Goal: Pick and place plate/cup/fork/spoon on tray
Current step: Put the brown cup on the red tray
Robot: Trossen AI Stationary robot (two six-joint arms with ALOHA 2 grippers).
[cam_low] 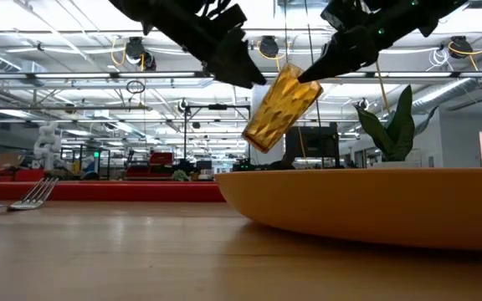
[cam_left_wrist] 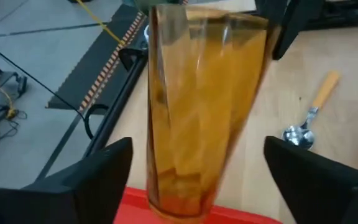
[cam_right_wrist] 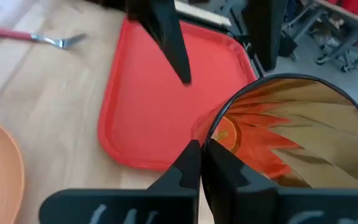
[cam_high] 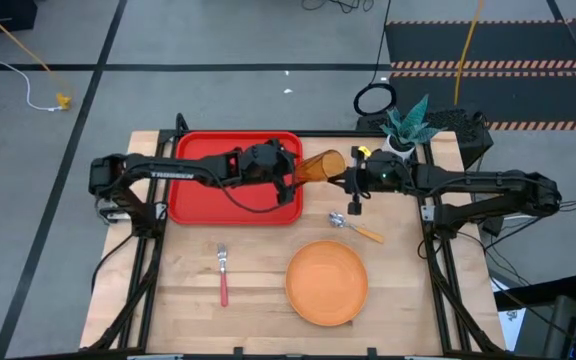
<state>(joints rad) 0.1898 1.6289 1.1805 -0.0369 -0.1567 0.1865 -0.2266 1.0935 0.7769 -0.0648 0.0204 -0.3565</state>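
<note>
The amber cup [cam_high: 318,165] hangs tilted in the air at the red tray's [cam_high: 208,200] right edge, its base toward the tray and its mouth toward the right. My right gripper [cam_high: 346,180] is shut on the cup. My left gripper [cam_high: 290,172] is open over the tray; in the left wrist view [cam_left_wrist: 197,144] its fingers stand on either side of the cup's base end with a gap on each side. The orange plate [cam_high: 326,283], the red-handled fork [cam_high: 222,275] and the orange-handled spoon [cam_high: 356,226] lie flat on the table. My right gripper pinches the cup's rim [cam_right_wrist: 211,134], one finger inside the mouth and one outside. The fingers come from the table's right side, slanting a little down. The cup is lifted clear and tilted, its base [cam_low: 256,134] lower than its mouth.
A white pot with a green plant [cam_high: 405,125] stands at the far right corner, behind my right arm. The spoon lies just near of my right gripper. Bare wood lies between the fork and the plate.
</note>
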